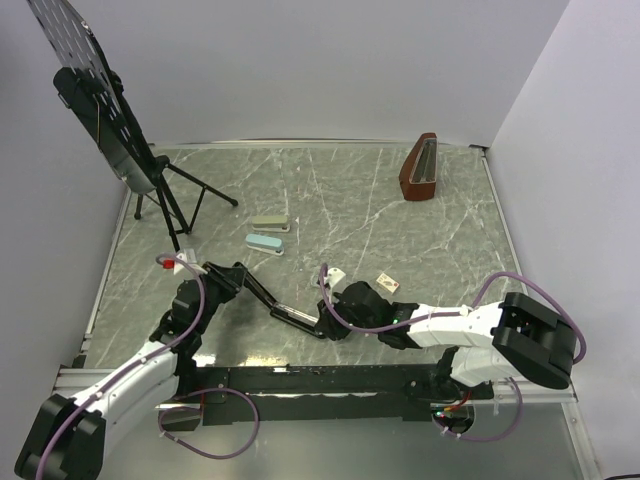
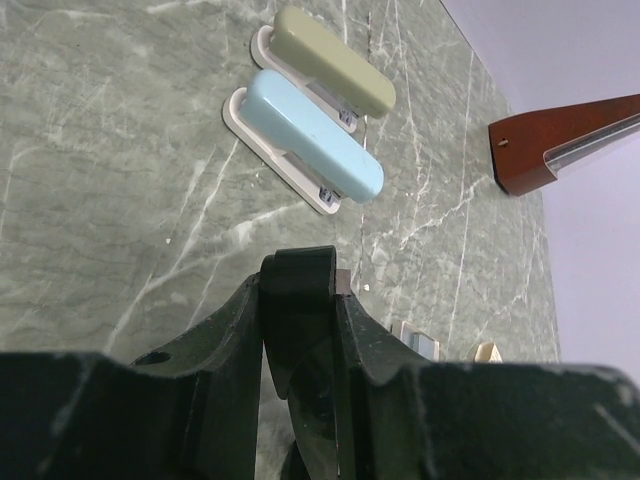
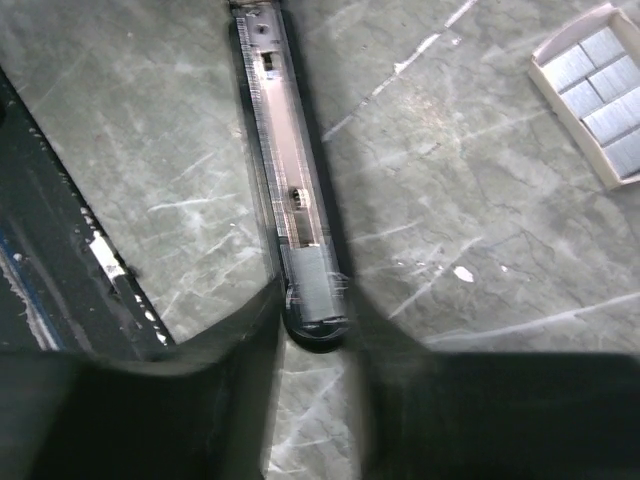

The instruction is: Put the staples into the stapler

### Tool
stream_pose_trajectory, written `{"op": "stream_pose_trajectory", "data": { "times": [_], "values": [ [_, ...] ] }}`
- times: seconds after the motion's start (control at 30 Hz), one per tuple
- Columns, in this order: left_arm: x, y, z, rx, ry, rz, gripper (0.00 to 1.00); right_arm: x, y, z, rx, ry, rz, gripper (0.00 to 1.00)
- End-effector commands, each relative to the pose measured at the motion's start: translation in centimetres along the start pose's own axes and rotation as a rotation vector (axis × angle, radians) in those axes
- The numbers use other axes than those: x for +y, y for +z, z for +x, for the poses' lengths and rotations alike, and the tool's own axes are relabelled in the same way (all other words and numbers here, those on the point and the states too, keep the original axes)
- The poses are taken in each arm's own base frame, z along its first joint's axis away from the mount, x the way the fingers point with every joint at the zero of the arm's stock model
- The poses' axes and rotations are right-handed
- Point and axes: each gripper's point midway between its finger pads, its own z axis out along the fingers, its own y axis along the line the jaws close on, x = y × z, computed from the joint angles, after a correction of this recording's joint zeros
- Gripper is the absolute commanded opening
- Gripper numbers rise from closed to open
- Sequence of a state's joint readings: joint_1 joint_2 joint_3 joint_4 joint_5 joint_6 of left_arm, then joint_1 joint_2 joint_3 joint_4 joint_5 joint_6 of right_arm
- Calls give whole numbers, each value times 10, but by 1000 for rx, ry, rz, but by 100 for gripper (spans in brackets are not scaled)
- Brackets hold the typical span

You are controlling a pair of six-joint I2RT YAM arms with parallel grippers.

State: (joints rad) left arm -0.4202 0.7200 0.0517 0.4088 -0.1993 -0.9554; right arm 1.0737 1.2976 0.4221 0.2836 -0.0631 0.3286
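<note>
Left jaws clamp black stapler, silvery rail

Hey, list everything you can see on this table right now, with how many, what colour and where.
Black stapler: one, black, opened out, front centre.
Other staplers: two, olive and light blue, side by side mid-table.
Staple box: one, whitish, open, right of centre.
Staples: several strips, grey, in box.
Wooden wedge: one, red-brown, back right.
Perforated stand: one, black, far left.
Table: one, green-grey marble.
Left tool: one, black, clamped on black stapler.
Right tool: one, black, around stapler's rail end.
</note>
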Motion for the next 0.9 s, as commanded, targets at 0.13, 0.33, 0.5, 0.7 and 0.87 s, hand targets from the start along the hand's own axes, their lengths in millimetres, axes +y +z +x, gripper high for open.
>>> {"op": "stream_pose_trajectory", "data": {
  "times": [0.13, 0.33, 0.5, 0.7, 0.87],
  "values": [
    [-28, -3, -4, 17, 91, 117, 7, 5, 0, -25, -81, -45, -20, 3],
    [-85, -12, 9, 111, 257, 291, 19, 7, -8, -43, -137, -100, -19, 0],
    [-106, -26, 49, 210, 380, 323, 26, 7, -10, -62, -178, -142, 1, 0],
    [-137, -46, 84, 257, 427, 381, 28, 10, -8, -79, -206, -162, 10, 0],
    [-164, -65, 118, 324, 450, 446, 37, 8, -9, -92, -244, -168, 33, 0]
  ]
}}
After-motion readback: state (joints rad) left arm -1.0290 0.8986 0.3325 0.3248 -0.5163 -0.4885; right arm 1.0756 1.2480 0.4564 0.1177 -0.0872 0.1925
